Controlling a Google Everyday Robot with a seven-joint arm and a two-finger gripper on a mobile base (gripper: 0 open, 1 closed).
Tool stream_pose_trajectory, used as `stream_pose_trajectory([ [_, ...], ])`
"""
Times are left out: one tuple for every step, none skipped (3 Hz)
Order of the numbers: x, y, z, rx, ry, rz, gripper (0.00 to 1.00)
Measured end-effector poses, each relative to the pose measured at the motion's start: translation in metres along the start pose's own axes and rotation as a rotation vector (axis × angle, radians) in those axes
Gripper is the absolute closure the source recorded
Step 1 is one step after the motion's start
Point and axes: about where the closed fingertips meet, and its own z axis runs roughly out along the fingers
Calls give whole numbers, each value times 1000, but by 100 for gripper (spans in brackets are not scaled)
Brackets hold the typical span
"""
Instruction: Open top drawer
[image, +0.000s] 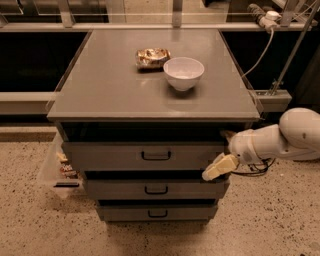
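**Gripper moving at the top drawer's right end**

The top drawer (115, 157) is sitting directly under the table's (100, 95) front edge, with its black loop handle (156, 155) centred on the grey front. The gripper (216, 170) is hanging below the table's front right corner, its cream tip showing in front of the drawer's lower right end. It is spread wide open. A white bowl (183, 73) and a crumpled snack packet (152, 57) are lying just beside each other toward the table's back edge.
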Motion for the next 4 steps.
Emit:
stream_pose_trajectory([
  [1, 14, -1, -60, 41, 15, 0],
  [7, 34, -8, -109, 74, 52, 0],
  [15, 59, -21, -149, 102, 107, 0],
  [16, 65, -24, -159, 109, 119, 0],
])
